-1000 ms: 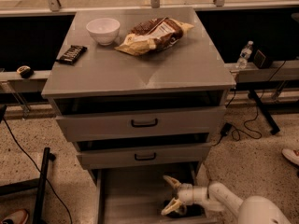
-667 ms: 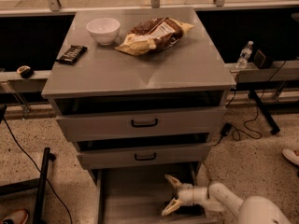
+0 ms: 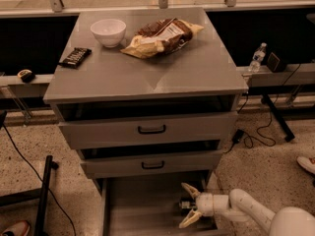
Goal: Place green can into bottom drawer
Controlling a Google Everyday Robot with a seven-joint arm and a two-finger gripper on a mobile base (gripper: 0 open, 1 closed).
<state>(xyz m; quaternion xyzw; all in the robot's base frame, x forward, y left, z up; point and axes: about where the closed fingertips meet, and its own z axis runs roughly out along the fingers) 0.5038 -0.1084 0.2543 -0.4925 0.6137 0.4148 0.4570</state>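
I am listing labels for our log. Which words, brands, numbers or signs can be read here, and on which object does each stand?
No text can be read anywhere.
chip bag: white printed patch, blurred.
black packet: markings too small.
water bottle: label too small.
green can, between the spread fingers of the end effector in the bottom drawer: too dark to read.

Light: we find it dim and warm.
Glare: worktop [image 3: 172, 75] sheen.
Shadow: end effector [image 3: 184, 205] pale over the shadowed bottom drawer [image 3: 142, 205].
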